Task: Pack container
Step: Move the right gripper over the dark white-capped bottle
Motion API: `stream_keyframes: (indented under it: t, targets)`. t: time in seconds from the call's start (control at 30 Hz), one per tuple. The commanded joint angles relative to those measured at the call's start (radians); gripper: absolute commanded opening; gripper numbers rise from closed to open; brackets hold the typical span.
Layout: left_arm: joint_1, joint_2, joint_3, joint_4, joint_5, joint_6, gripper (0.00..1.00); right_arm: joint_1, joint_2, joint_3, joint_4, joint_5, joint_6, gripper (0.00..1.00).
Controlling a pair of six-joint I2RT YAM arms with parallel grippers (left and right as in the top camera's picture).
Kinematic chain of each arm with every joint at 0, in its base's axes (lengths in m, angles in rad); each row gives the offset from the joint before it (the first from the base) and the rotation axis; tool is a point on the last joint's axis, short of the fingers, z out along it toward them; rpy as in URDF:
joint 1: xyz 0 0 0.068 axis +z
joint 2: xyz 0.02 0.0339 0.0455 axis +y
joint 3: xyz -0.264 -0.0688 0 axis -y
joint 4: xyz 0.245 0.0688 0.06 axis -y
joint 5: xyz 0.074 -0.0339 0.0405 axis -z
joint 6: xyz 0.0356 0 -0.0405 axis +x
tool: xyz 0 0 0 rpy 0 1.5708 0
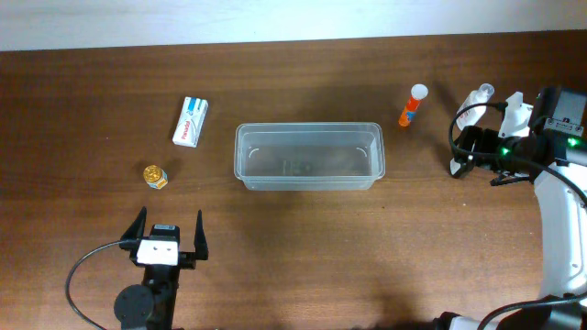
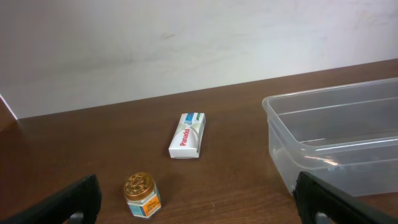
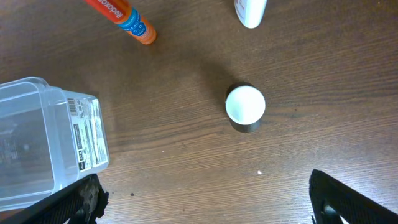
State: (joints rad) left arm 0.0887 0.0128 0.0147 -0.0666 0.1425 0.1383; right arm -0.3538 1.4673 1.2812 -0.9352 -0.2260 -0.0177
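Note:
The clear plastic container [image 1: 308, 156] lies empty at the table's middle; it also shows in the left wrist view [image 2: 336, 143] and the right wrist view [image 3: 37, 143]. My left gripper [image 1: 170, 234] is open and empty near the front edge, left of the container [image 2: 199, 208]. A white Panadol box [image 1: 191, 121] [image 2: 188, 134] and a small gold-lidded jar [image 1: 155, 176] [image 2: 142, 194] lie ahead of it. My right gripper [image 1: 466, 151] is open and empty right of the container [image 3: 205, 202], above a small white-lidded jar [image 3: 245, 107].
An orange glue stick [image 1: 413, 105] [image 3: 121, 18] lies right of the container's far corner. A white bottle [image 1: 477, 96] [image 3: 250, 11] lies beyond the right gripper. A pale wall runs behind the table's far edge.

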Motion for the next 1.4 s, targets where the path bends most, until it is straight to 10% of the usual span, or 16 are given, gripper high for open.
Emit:
stream_keyframes:
  t: [0.0,1.37]
  targets:
    - [0.007,-0.007,-0.006,-0.001,-0.005,0.016,0.99,-0.008,0.008,0.019,-0.003,-0.023,0.022,0.98]
    - [0.007,-0.007,-0.006,-0.001,-0.005,0.016,0.99,-0.008,0.151,0.015,0.092,0.069,-0.126,0.98]
